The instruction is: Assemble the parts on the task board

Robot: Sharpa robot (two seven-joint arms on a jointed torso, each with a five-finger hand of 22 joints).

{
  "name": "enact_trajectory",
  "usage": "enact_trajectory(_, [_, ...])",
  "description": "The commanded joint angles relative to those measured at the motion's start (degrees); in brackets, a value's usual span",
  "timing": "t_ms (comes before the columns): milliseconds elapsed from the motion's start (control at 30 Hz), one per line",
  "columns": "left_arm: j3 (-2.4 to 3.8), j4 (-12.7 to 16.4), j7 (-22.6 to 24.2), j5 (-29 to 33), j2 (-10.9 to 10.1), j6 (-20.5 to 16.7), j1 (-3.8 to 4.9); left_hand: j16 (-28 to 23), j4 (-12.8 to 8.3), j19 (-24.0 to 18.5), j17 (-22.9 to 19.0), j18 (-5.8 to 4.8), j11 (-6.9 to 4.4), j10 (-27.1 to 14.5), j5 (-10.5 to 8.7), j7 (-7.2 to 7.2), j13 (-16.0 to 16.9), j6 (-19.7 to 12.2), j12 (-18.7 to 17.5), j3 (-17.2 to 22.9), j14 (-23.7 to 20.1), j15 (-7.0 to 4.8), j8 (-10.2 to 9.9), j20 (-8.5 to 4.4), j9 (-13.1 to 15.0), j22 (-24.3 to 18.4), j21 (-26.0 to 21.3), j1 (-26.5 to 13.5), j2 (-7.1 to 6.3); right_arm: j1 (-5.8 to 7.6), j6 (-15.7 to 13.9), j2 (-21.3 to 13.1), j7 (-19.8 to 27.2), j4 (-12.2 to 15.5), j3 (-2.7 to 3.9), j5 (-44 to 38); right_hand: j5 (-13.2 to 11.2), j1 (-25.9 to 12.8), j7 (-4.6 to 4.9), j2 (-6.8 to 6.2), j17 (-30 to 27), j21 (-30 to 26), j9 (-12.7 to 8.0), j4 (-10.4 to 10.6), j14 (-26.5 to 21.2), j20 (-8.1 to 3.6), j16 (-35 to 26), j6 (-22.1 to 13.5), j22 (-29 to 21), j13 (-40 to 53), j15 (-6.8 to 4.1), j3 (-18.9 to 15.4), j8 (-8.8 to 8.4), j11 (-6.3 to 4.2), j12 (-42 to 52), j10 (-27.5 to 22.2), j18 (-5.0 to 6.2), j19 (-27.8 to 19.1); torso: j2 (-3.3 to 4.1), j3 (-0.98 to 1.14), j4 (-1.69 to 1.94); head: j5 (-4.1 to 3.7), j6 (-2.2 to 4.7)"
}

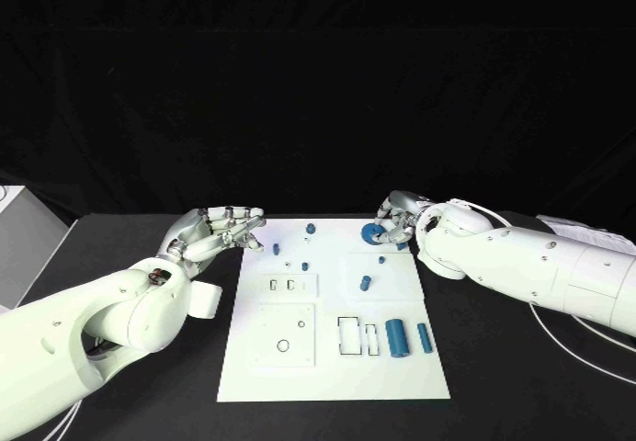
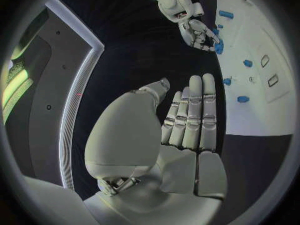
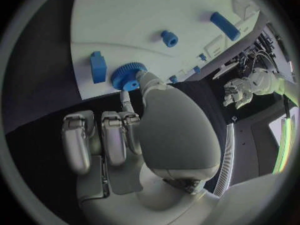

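The white task board (image 1: 258, 381) lies mid-table with several small blue parts standing in it. My right hand (image 1: 402, 219) is over the board's far right corner, and its thumb and a finger pinch a blue gear (image 1: 377, 235). In the right wrist view the thumb tip presses the toothed gear (image 3: 127, 77) at the board's edge, beside a blue block (image 3: 98, 66). My left hand (image 1: 221, 231) hovers at the board's far left corner, holding nothing. Its fingers (image 2: 194, 112) are partly curled and side by side.
Two blue cylinders (image 1: 395, 338) (image 1: 425, 337) lie on the board's near right part, next to a rectangular slot (image 1: 347, 336). Blue pegs (image 1: 276, 247) (image 1: 311, 227) stand near my left hand. A pale box (image 1: 20, 241) sits at the table's left edge; cables (image 1: 570, 342) trail on the right.
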Motion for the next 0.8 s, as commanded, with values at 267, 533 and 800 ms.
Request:
enact_trajectory(267, [0.05,-0.06,0.19,-0.34,0.24,1.00,0.01,0.40,0.08,-0.52,0.09,0.15,-0.04,0.23,0.00,-0.06,-0.04,0.37,-0.26,0.44,-0.35,0.07,0.34,0.13,0.07,0.14,0.33,-0.41,0.06,-0.11,0.84,0.52,-0.39,0.09,-0.20,-3.27,-0.35,0.29,0.06,-0.26,15.06,0.39,-0.10,-0.16,6.07,0.29,0.36,-0.28,15.09,15.09,0.47,0.19,-0.04,0.25,0.12,5.91,-0.81,5.90,0.06,0.00,0.03,-0.17,-0.07])
enact_trajectory(533, [0.05,-0.09,0.16,-0.34,0.29,1.02,0.01,0.40,0.08,-0.52,0.09,0.15,-0.04,0.23,0.00,-0.06,-0.04,0.37,-0.26,0.44,-0.35,0.07,0.34,0.13,0.07,0.14,0.33,-0.41,0.06,-0.15,-0.75,0.63,-0.32,0.66,-0.31,-4.47,0.96,0.65,-0.03,-0.17,15.06,0.39,0.01,-0.16,6.07,0.31,0.36,0.31,15.09,15.09,0.46,0.91,0.35,0.19,0.12,5.91,-0.81,5.90,0.03,0.03,-0.04,-0.11,-0.03])
enact_trajectory(800, [0.05,-0.12,0.14,-0.34,0.28,0.99,0.01,0.46,0.05,-0.59,0.09,0.15,-0.03,0.23,0.02,-0.04,-0.05,0.37,-0.27,0.52,-0.39,0.07,0.34,0.13,0.08,0.21,0.43,-0.39,0.10,-0.16,-5.55,0.13,-0.10,2.77,-0.32,-6.34,3.86,0.67,-0.57,-0.02,15.06,0.39,0.18,-0.08,6.07,0.03,0.36,1.69,15.09,15.09,0.06,2.85,1.14,-0.29,0.12,5.91,-0.81,5.90,0.00,-0.04,0.06,-0.12,0.03])
